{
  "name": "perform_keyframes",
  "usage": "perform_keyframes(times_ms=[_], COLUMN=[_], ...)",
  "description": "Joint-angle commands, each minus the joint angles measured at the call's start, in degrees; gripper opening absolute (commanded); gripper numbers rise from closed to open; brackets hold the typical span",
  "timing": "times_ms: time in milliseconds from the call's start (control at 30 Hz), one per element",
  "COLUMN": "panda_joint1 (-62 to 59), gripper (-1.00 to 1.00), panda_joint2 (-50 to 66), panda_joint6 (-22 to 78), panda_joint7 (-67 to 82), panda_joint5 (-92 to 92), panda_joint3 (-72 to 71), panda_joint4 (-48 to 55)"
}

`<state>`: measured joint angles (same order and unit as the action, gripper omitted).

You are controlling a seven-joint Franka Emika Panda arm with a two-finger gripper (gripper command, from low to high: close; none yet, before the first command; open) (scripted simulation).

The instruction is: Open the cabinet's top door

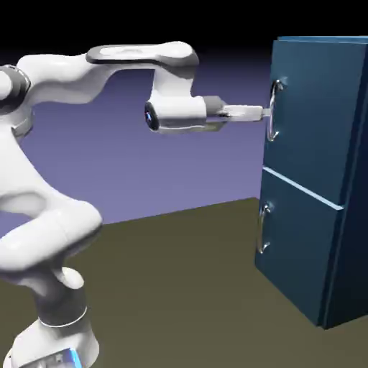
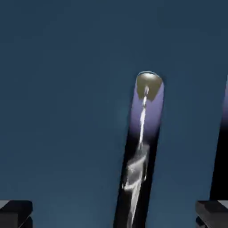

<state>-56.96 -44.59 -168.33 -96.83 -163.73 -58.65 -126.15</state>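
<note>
1. Gripper (image 1: pixel 267 113) fingertips reach the top door's handle (image 1: pixel 272 110) in the exterior view; the top door (image 1: pixel 316 115) stands shut above the lower door (image 1: pixel 298 244), which has its own handle (image 1: pixel 264 228).
2. Hand view: the fingers stand wide open, gripping nothing; the top door's handle runs between them, the blue door behind.
</note>
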Motion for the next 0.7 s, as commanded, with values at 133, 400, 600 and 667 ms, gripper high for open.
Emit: perform_keyframes(times_ms=[133, 400, 600, 667], panda_joint1=[-6.56, -5.72, 6.74, 10.89], gripper=[0.00, -1.00, -1.00, -1.00], panda_joint2=[2.08, 7.07, 13.21, 14.58], panda_joint6=[0.35, 2.66, 3.96, 4.31], panda_joint7=[0.37, 4.31, 13.85, 15.97], panda_joint5=[-1.62, -1.23, -2.30, -2.14], panda_joint3=[-4.98, -4.28, 5.97, 9.57], panda_joint4=[4.58, 5.39, 2.36, 1.48])
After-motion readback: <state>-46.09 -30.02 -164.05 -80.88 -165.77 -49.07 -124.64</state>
